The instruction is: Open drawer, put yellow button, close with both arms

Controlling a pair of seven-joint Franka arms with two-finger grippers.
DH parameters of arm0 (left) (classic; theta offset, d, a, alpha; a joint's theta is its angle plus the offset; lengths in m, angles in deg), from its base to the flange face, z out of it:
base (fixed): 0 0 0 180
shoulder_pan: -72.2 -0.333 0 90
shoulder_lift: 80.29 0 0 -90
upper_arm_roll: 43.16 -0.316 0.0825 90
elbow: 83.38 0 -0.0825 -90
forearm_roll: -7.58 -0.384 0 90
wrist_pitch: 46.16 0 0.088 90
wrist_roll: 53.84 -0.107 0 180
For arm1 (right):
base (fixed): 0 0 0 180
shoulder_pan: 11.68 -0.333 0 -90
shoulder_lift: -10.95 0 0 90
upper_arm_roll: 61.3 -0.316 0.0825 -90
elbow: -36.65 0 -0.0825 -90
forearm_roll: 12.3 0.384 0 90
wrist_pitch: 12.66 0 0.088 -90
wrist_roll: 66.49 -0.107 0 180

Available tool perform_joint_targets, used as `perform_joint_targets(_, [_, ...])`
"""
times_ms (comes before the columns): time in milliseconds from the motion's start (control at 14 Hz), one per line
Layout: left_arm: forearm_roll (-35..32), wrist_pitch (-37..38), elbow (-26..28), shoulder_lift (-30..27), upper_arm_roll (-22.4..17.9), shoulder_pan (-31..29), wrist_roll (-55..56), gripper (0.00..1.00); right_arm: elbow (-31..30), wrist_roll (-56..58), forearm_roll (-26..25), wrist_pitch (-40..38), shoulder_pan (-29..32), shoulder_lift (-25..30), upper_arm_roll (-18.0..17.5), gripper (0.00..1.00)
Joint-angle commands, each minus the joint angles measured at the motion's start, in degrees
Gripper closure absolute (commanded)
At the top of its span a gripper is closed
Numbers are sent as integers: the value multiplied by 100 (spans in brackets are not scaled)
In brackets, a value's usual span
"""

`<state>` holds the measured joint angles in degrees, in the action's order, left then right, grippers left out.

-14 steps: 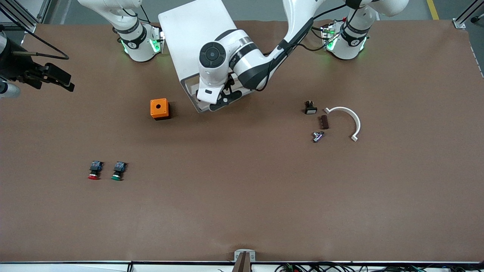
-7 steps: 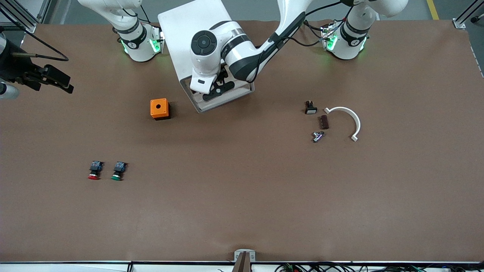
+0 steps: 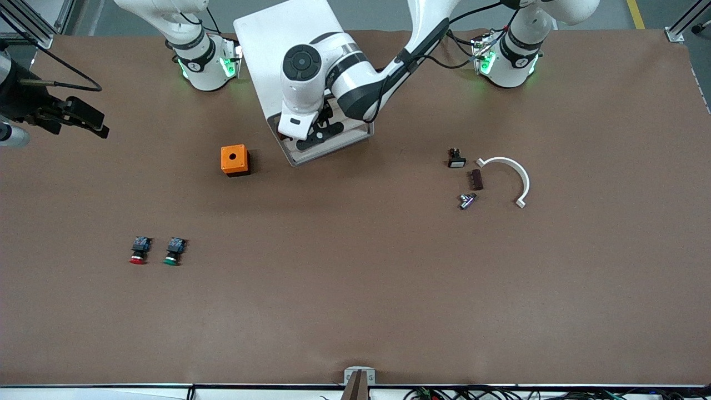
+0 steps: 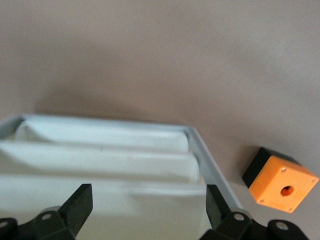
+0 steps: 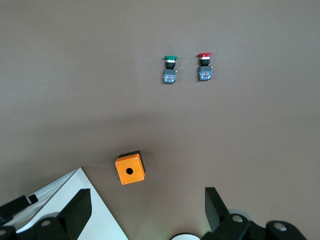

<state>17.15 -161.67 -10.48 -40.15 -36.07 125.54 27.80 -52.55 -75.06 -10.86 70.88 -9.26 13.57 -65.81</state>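
Note:
The white cabinet (image 3: 278, 39) stands between the two arm bases, its front toward the front camera. My left gripper (image 3: 318, 132) hangs open over that front edge. In the left wrist view its fingertips (image 4: 84, 192) straddle the white top drawer (image 4: 125, 215), touching nothing, and lower drawer fronts show stepped below. The left gripper (image 4: 147, 189) holds nothing. My right gripper (image 5: 146, 192) waits open and empty high over the table near the right arm's base, and shows at the front view's edge (image 3: 91, 119). The yellow button is out of view.
An orange box with a hole (image 3: 234, 159) sits beside the cabinet toward the right arm's end. A red-capped button (image 3: 139, 250) and a green-capped one (image 3: 174, 251) lie nearer the front camera. A black part (image 3: 456, 158), brown block (image 3: 476, 179), metal piece (image 3: 467, 200) and white curved bracket (image 3: 514, 172) lie toward the left arm's end.
The left arm's hand has drawn in over the cabinet's front, toward the right arm's end, then held about still. Its fingers stay open. The right arm has not moved.

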Motion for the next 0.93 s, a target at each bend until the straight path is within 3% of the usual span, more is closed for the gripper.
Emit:
perform_joint_targets(0, [-25,-7,14,-112,-49,-550,-909,0,-2,493,-82,57,178,72,21,0])
perform_joint_targets(357, [-69,72,31,-218,-102,-1544,-2641,0,121,664,-21,31,460,10,21,0])
perform_joint_targets(571, [-665,151,75,-313,-76,-2150,-3276,0,148,646,-65,39,478,-16,21,0])
perform_joint_targets(857, [-711,590,102,-542,-58,-2906,-4214,0,183,646,-91,57,496,-34,29,0])
